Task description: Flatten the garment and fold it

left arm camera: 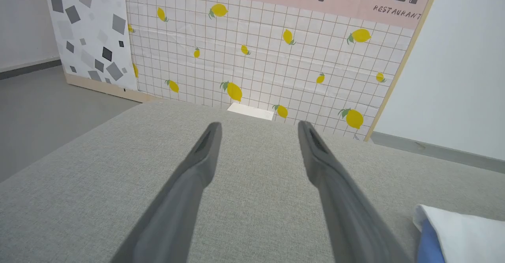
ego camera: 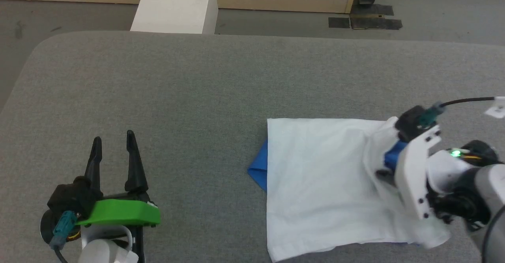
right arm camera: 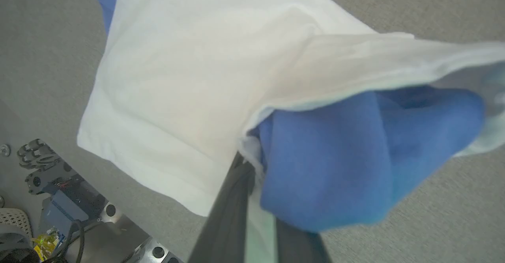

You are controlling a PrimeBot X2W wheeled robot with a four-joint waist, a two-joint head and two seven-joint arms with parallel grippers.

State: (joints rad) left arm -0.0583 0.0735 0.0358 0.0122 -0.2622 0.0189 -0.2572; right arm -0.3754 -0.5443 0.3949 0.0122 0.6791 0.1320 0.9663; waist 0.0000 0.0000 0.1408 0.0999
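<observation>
Head view: the shirt (ego camera: pixel 315 176) lies on the table (ego camera: pixel 197 77), toward its right near side. It is already a white rectangle with a blue sleeve (ego camera: pixel 258 168) peeking out at its left edge. The right gripper (ego camera: pixel 382 171) is at the shirt's right edge, with cloth raised and draped over it. The left gripper (ego camera: pixel 113 135) is well apart from the shirt, at the lower left.

Left wrist view: the left fingers stand spread wide with only table between them, gripping nothing. A corner of the shirt shows at the lower right.

Right wrist view: the right fingers are closed on the shirt, pinching a white layer and blue fabric together. The rest of the shirt lies flat beyond.

Step in hand, as I judge it: a fold, with flattening done. Next, I would carry the pinched edge leftward over the white panel, align it with the left edge, and only then release. Both layers must remain pinched together throughout the carry.
</observation>
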